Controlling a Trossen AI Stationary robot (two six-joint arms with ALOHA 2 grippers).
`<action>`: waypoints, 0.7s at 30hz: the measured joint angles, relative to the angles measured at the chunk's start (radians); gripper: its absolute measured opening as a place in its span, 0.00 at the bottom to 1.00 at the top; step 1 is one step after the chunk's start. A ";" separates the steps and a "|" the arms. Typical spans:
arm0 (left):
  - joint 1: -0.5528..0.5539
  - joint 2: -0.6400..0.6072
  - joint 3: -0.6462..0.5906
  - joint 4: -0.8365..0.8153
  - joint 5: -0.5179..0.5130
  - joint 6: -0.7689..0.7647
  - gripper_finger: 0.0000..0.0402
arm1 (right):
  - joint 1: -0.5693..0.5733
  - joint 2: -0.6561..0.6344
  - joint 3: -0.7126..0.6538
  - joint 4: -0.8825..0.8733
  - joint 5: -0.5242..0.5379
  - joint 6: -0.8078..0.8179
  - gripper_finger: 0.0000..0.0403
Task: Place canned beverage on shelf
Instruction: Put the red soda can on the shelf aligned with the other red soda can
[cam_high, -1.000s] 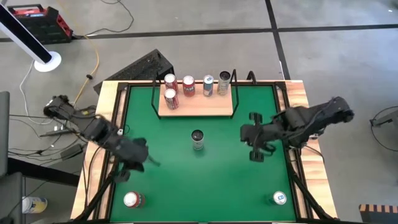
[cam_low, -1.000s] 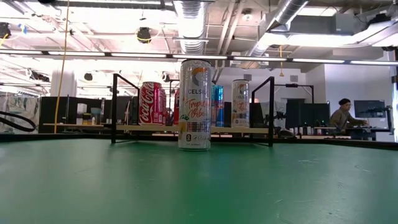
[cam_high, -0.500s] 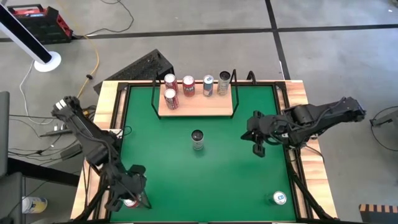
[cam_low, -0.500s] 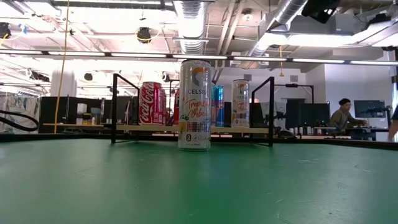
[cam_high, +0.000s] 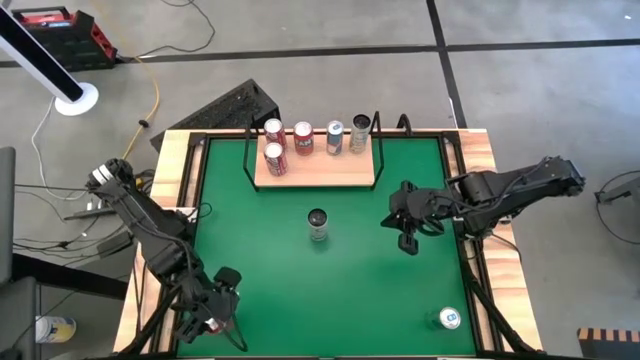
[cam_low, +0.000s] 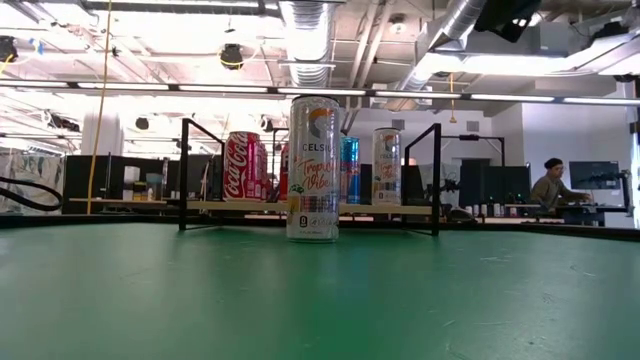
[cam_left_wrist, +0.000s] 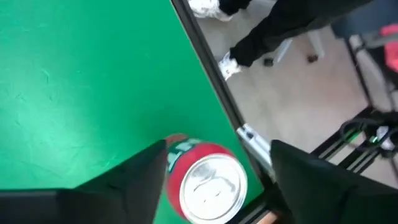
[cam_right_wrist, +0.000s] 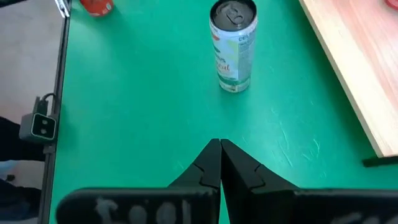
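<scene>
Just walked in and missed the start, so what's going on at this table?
The robot is stocking cans onto the shelf, which already holds five. The left gripper is down at the near left corner, fingers open on either side of a red can, not yet closed on it. The right gripper is shut and holds nothing, hovering right of the white can standing mid-table. A blue can waits at the near right.

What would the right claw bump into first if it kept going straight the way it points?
Most likely the white can standing alone mid-table. The right claw, shut, points almost at it across bare green felt, though it may pass just beside it; depth is hard to judge.
</scene>
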 joint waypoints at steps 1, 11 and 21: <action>-0.001 0.000 0.000 -0.013 -0.001 0.014 0.70 | 0.000 0.003 0.001 0.010 0.000 0.000 0.07; -0.077 0.000 -0.087 -0.022 -0.004 0.041 0.88 | 0.010 0.004 0.001 0.031 0.000 0.002 0.07; -0.123 0.038 -0.132 -0.008 -0.074 0.114 0.88 | 0.010 0.004 0.001 0.041 0.001 0.002 0.07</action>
